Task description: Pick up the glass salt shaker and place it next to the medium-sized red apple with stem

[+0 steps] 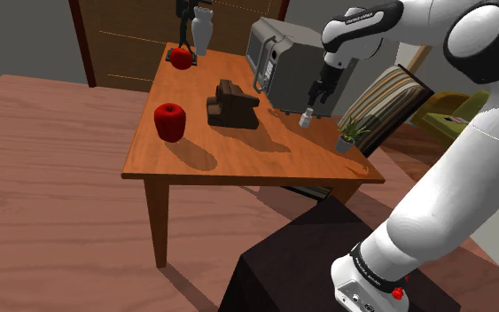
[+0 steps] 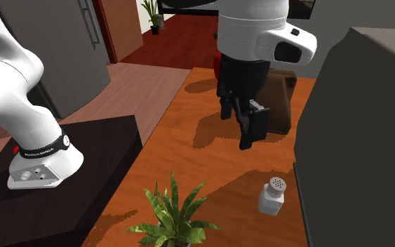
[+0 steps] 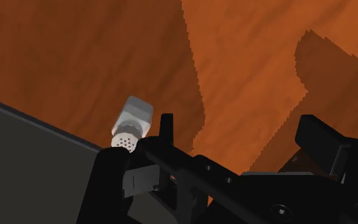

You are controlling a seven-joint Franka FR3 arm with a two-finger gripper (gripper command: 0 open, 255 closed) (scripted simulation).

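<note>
Gripper point(image 2: 236, 128) wide open, empty, over table point(image 1: 238, 159), one salt shaker point(image 2: 271, 195) upright, pot point(image 1: 344, 144) holding one plant point(image 1: 352, 129), near apple point(image 1: 170, 121), far apple point(image 1: 180, 58), both red

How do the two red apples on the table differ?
Place: the near apple sits by the edge of the table on the shoulder view's left; the far apple sits at the far end beside a white vase. Stem: the near apple has a dark stem; the far apple shows none. Size: the near apple looks bigger, but is closer to the camera. Both are red, on the table.
</note>
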